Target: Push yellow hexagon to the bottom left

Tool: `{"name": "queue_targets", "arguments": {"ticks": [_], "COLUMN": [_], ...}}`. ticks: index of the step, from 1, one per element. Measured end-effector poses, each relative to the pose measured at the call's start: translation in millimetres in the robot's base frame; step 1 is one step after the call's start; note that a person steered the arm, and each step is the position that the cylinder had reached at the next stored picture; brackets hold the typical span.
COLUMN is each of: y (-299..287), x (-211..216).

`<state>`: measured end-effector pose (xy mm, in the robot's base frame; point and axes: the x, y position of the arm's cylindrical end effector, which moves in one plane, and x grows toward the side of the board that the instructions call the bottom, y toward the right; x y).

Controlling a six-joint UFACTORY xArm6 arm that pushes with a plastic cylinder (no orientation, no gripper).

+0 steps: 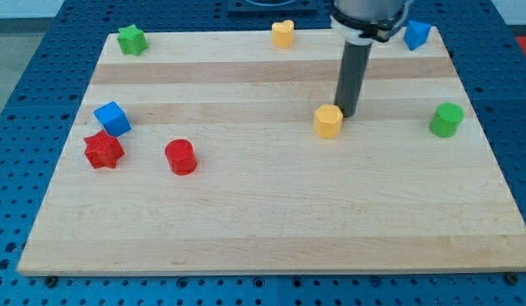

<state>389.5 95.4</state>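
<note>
The yellow hexagon (328, 121) sits on the wooden board (271, 221), right of the middle. My tip (347, 114) is right beside it, at its upper right, touching or nearly touching it. The dark rod rises from there to the view's top. The board's bottom left corner lies far from the hexagon, toward the view's lower left.
A red cylinder (181, 156), a red star (103, 150) and a blue cube (112, 118) stand at the left. A green star (131, 39) is at the top left, a yellow heart-like block (283, 33) at top middle, a blue block (416, 34) at top right, a green cylinder (447, 120) at the right.
</note>
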Motion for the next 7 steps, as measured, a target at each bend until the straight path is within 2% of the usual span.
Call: {"name": "queue_targets", "arguments": {"ticks": [5,7], "y": [-44,-50], "x": [38,76]}}
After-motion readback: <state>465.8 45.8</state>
